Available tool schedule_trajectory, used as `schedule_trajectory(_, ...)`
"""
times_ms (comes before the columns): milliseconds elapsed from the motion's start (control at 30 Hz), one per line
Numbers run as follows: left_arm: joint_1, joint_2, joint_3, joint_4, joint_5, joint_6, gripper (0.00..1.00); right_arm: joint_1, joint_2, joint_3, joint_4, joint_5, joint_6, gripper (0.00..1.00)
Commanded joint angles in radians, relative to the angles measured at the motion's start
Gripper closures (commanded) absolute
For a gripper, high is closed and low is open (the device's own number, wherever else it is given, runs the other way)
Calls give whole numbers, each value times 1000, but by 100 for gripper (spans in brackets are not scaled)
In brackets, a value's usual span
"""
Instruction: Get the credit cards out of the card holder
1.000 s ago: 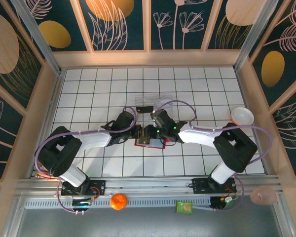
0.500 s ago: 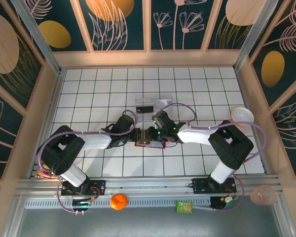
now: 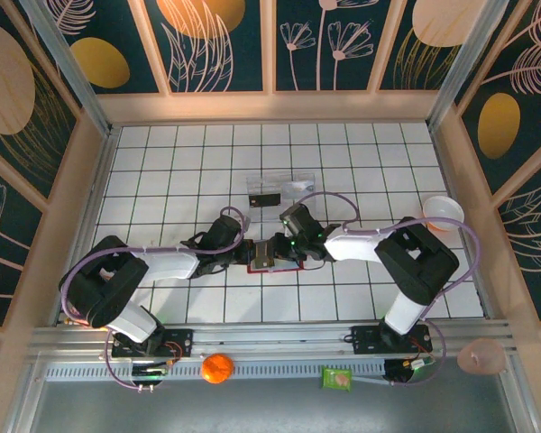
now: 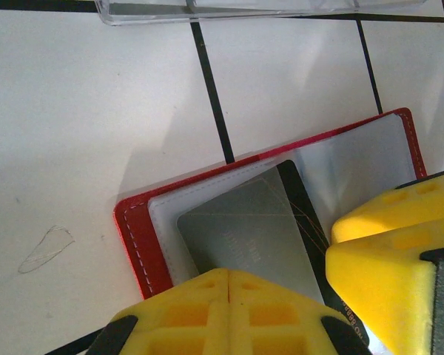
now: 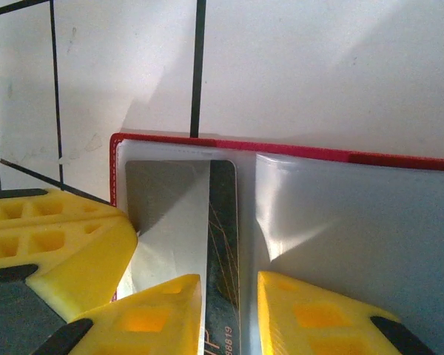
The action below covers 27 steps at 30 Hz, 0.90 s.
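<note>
Fingers (image 4: 177,314) of the left gripper (image 4: 228,285) are pressed together, with their tips resting on the silvery card (image 4: 244,237) inside the open card holder (image 4: 137,244). This appears to pin the holder flat rather than grip anything.

The fingers (image 5: 311,314) of the right gripper (image 5: 229,296) stand slightly apart on either side of the dark strip of the silvery card (image 5: 223,222). No pinch on it can be confirmed.

Change over the last second:
- The gap between the right fingers has narrowed.
- In the overhead view both wrists have settled closer over the holder, and the left forearm has shifted toward the table's near edge.

Judgement: extraction is at the grasp stage. One card is seen in the left pocket, silvery with a dark strip along its right edge.

Position: the holder (image 3: 272,262) lies open near the middle of the table (image 3: 162,153). The clear tray (image 3: 293,183) sits just beyond it, toward the far edge.

Arm pose: both arms reach inward from their bases with elbows out. The left gripper (image 3: 250,252) and the right gripper (image 3: 284,255) meet nose to nose over the holder, tilted down onto it.
</note>
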Motion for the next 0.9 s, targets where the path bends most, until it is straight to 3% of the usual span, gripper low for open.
schedule_trajectory(0,-4,31,-34,-78,14,-8,100,-6,34,-39,53,-100,20,74)
schedule_trajectory(233,-4,47,-24,-76,20,-7,100,-20,50,-72,129,-170,46,79)
schedule_trajectory(500,-4,45,-17,-85,13,-6,100,-32,16,-95,115,-121,56,100)
schedule_trajectory(867,-4,34,-17,-87,16,-4,100,-48,-108,-119,31,-83,52,100)
